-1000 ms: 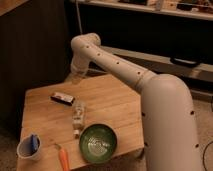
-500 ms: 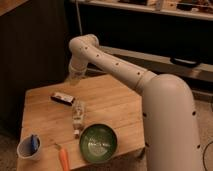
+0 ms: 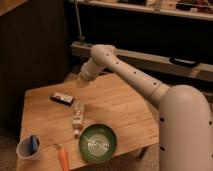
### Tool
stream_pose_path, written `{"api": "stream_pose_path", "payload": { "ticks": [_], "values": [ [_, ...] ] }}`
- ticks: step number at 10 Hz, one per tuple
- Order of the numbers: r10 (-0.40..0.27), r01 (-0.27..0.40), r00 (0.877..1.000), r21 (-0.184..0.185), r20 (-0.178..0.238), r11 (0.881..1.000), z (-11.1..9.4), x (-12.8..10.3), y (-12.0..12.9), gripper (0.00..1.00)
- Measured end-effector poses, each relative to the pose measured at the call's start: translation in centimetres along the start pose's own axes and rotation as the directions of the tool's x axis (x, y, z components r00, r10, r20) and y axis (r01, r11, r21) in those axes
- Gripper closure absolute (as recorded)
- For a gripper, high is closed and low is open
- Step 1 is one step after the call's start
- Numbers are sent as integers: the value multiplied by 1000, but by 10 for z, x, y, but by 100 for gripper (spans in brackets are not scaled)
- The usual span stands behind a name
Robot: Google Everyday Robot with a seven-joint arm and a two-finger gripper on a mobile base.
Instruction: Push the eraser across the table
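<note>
The eraser (image 3: pixel 62 98), a small flat black block with a pale top strip, lies on the left part of the light wooden table (image 3: pixel 122 107). My gripper (image 3: pixel 77 82) hangs at the end of the white arm over the table's far edge. It is a little behind and to the right of the eraser, apart from it. Its tips blend into the light table top.
A clear small bottle (image 3: pixel 78 118) lies on its side in front of the eraser. A green bowl (image 3: pixel 98 143) stands near the front edge, with an orange carrot (image 3: pixel 63 159) and a white cup (image 3: pixel 28 147) to its left. A dark shelf runs behind the table.
The arm's end has shifted only slightly over the far edge. The eraser and the other objects lie where they were.
</note>
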Motion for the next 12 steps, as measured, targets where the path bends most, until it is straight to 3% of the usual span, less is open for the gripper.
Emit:
{"api": "stream_pose_path", "payload": {
  "ticks": [10, 12],
  "values": [
    [-25, 25, 1000, 11, 1, 1000, 6, 7, 5, 100],
    [-43, 42, 999, 23, 34, 999, 7, 9, 9, 100]
  ]
}}
